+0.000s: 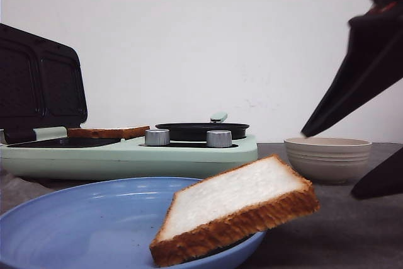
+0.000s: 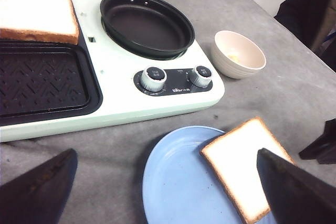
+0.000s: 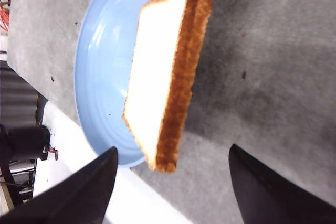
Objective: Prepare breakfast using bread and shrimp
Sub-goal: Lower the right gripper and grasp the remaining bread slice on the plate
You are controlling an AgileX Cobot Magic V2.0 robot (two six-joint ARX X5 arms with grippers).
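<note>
Two bread slices show: one (image 1: 108,132) lies on the grill plate (image 2: 42,80), the other (image 1: 236,209) tilts on the blue plate's (image 1: 82,218) rim, overhanging the worktop (image 1: 340,225). Probably light, soft and crushable; best pinched gently across the firmer crust edges. Both the left gripper (image 2: 168,192) and the right gripper (image 3: 173,192) hang spread and empty.

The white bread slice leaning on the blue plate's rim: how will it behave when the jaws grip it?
The thick white bread slice probably squashes easily. Overhanging the round blue plate, it may tip off if nudged.

plain white wall (image 1: 189,42) behind a grey-covered table (image 1: 334,225)
</note>
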